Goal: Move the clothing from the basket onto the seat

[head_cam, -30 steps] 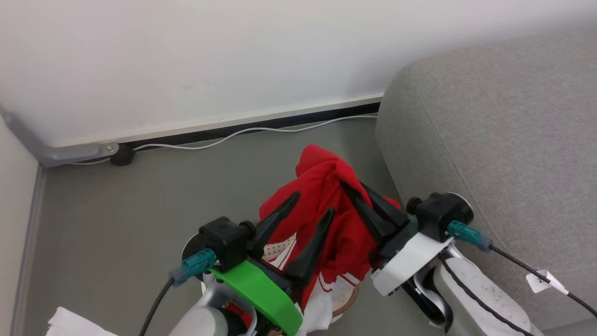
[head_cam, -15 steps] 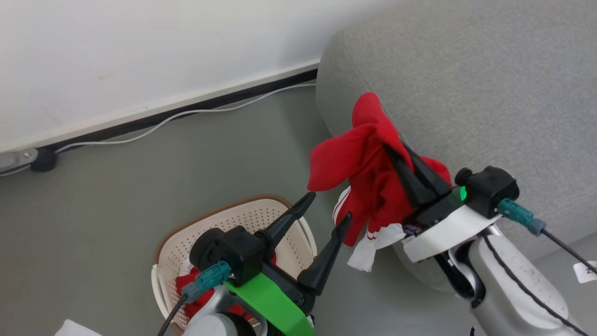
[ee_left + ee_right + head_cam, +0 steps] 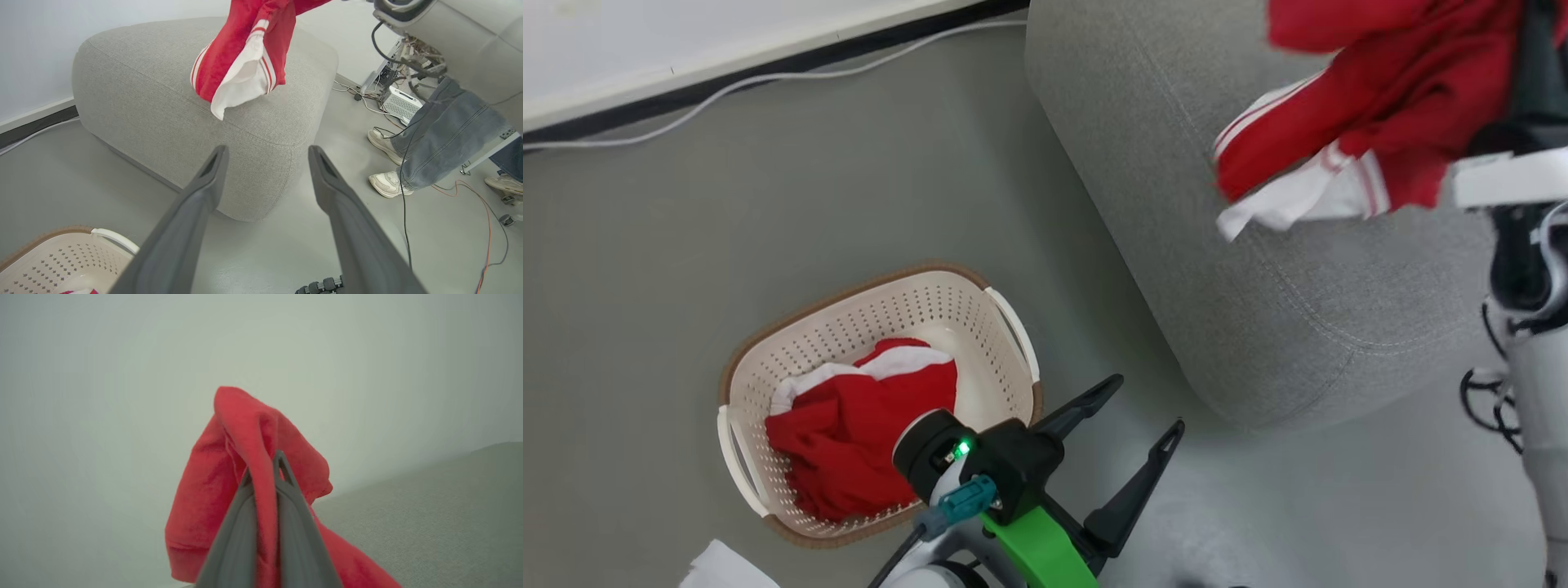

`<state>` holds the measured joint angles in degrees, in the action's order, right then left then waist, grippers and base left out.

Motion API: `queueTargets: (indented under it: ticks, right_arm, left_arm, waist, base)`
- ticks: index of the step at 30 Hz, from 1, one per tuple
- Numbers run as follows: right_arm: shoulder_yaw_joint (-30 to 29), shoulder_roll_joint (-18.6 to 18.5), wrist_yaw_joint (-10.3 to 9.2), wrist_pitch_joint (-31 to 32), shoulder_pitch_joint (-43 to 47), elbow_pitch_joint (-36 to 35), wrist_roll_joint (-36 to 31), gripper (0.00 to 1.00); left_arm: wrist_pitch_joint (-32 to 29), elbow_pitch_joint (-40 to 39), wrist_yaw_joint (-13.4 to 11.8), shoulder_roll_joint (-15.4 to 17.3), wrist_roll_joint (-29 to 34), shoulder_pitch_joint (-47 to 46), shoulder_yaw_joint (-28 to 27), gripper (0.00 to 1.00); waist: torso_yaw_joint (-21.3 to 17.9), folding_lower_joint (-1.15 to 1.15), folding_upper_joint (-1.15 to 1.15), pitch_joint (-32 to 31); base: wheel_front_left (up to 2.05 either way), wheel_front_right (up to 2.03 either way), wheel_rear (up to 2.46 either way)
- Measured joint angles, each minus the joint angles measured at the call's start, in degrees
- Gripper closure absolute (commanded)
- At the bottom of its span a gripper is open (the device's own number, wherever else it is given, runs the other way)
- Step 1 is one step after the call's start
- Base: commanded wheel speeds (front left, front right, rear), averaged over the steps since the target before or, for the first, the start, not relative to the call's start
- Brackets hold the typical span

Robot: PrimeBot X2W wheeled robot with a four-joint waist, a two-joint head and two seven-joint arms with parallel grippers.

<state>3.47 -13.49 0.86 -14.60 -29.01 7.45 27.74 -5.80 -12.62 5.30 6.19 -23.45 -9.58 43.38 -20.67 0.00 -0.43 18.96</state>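
Right hand (image 3: pixel 263 473): clamped on bright red white-trimmed garment (image 3: pixel 1372 98), hanging over light grey woven sofa cushion (image 3: pixel 1176 204), far right. Left hand (image 3: pixel 1147 404): spread wide, empty. Second red garment (image 3: pixel 849 441): inside cream perforated plastic basket (image 3: pixel 849 286), near left.

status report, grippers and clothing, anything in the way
Right gripper shut on red garment, hanging over seat. Left gripper open, over floor beside basket. Second red garment in basket. Person's legs beside seat, off the cushion.

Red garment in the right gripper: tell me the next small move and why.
Probably lower the right gripper and open it: it is shut on the red garment, which hangs above the seat, apparently not yet resting there. Another garment lies in the basket.
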Motion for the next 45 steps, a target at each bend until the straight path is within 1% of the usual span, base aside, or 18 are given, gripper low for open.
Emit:
queueTargets:
  ticks: [3, 5, 8, 9, 11, 14, 16, 19, 24, 28, 31, 34, 36, 37, 39, 41, 42, 45]
  right_arm:
    - [-4.68, -1.64, -1.18, 0.0, -4.31, 2.2, 1.38, 1.0]
    - [-8.27, -2.16, -2.11, -0.01, -7.47, 3.88, 4.19, 1.0]
    - [-12.09, -3.49, -3.63, -0.01, -11.89, 6.7, 6.13, 1.0]
    - [-12.09, -3.49, -3.63, -0.01, -11.89, 6.7, 6.13, 1.0]
    - [-14.92, -4.5, -4.5, -0.01, -15.1, 7.95, 8.2, 1.0]
    - [-17.97, -8.11, -4.59, -0.02, -19.63, 9.87, 8.69, 1.0]
    - [-20.22, -10.22, -5.09, -0.08, -21.98, 10.71, 9.77, 1.0]
    - [-22.04, -11.71, -5.58, -0.13, -24.48, 12.66, 10.84, 1.0]
    - [-22.76, -10.84, -5.6, -0.24, -26.35, 16.36, 12.3, 1.0]
    - [-23.23, -7.82, -5.59, -0.25, -27.1, 19.24, 14.25, 1.0]
    - [-22.03, -4.75, -5.41, -0.25, -26.81, 21.69, 14.22, 1.0]
    - [-21.96, -3.36, -4.37, -0.25, -27.03, 21.82, 13.11, 0.82]
    - [-22.59, -3.12, -4.21, -0.25, -27.48, 21.84, 12.61, 0.45]
    - [-22.59, -3.11, -3.88, -0.25, -27.68, 21.99, 12.01, 0.0]
    - [-22.05, -3.15, -3.71, -0.25, -28.02, 22.62, 10.33, 0.0]
    - [-20.98, -3.39, -2.89, -0.25, -28.02, 22.88, 7.97, 0.0]
    - [-20.89, -3.5, -2.87, -0.25, -28.03, 22.88, 7.13, 0.0]
    - [-19.39, -4.67, -1.83, -0.25, -28.0, 23.41, 4.83, 0.0]
  left_arm:
    - [-0.81, -0.29, 0.03, 0.59, 0.64, -0.26, 0.69, 0.0]
    - [-1.32, -0.62, 0.07, 1.1, 0.77, -0.38, 1.1, 0.0]
    - [-2.26, -1.27, 0.08, 1.86, 1.05, -0.49, 1.26, 0.0]
    - [-2.26, -1.27, 0.08, 1.86, 1.05, -0.49, 1.26, 0.0]
    - [-2.93, -1.92, 0.2, 2.34, 1.32, -0.76, 1.53, 0.0]
    - [-4.01, -3.14, 0.24, 3.19, 2.9, -1.39, 1.76, 0.0]
    - [-4.34, -3.94, 0.24, 3.96, 3.42, -1.59, 1.62, 0.0]
    - [-5.16, -5.21, 0.12, 5.23, 4.05, -1.6, 0.69, 0.0]
    - [-6.83, -7.53, -0.87, 7.78, 4.8, -1.6, -1.31, 0.0]
    - [-7.84, -9.44, -1.37, 8.96, 6.61, -1.8, -2.65, 0.0]
    - [-8.31, -10.74, -1.86, 9.47, 7.4, -3.07, -3.33, 0.0]
    - [-8.47, -11.49, -1.86, 10.05, 7.69, -4.72, -4.63, 0.0]
    - [-8.46, -11.66, -1.87, 10.76, 7.95, -5.53, -5.8, 0.0]
    - [-8.44, -11.66, -1.88, 11.0, 7.95, -5.78, -6.41, 0.0]
    - [-8.18, -11.55, -1.88, 11.27, 7.94, -6.16, -7.16, 0.0]
    - [-7.91, -11.22, -1.87, 11.43, 7.91, -6.76, -7.66, 0.0]
    - [-7.48, -11.06, -1.86, 11.41, 7.8, -7.1, -7.79, 0.0]
    - [-6.27, -10.28, -1.78, 11.2, 7.28, -8.19, -8.09, 0.0]
  waist:
    - [0.61, 0.0, 0.0, 2.5]
    - [1.23, 0.0, 0.0, 4.11]
    - [2.42, 0.0, 0.0, 6.43]
    - [2.42, 0.0, 0.0, 6.43]
    - [3.32, 0.0, 0.0, 7.96]
    - [4.65, 0.0, 0.0, 10.3]
    - [5.46, 0.0, 0.0, 11.9]
    - [6.47, 0.0, 0.0, 14.41]
    - [7.26, 0.0, 0.0, 18.76]
    - [7.12, 0.01, 0.0, 22.21]
    - [6.66, 0.01, 0.0, 24.72]
    - [5.99, 0.01, 0.0, 27.11]
    - [5.41, 0.01, 0.0, 28.49]
    - [5.09, 0.01, 0.0, 29.06]
    - [4.32, 0.01, 0.0, 29.95]
    - [3.46, 0.01, 0.0, 30.43]
    - [3.06, 0.01, 0.0, 30.56]
    - [2.18, 0.01, 0.0, 30.44]
  base:
    - [0.0, 0.0, 0.0]
    - [0.0, 0.0, 0.0]
    - [0.0, 0.0, 0.0]
    - [0.0, 0.0, 0.0]
    - [0.0, 0.0, 0.0]
    - [0.0, 0.0, 0.0]
    - [0.0, 0.0, 0.0]
    - [0.0, 0.0, 0.0]
    - [0.0, 0.0, 0.0]
    - [0.0, 0.0, 0.0]
    - [0.0, 0.0, 0.0]
    - [0.0, 0.0, 0.0]
    - [0.0, 0.0, 0.0]
    - [0.0, 0.0, 0.0]
    - [0.0, 0.0, 0.0]
    - [0.0, 0.0, 0.0]
    - [0.0, 0.0, 0.0]
    - [0.0, 0.0, 0.0]
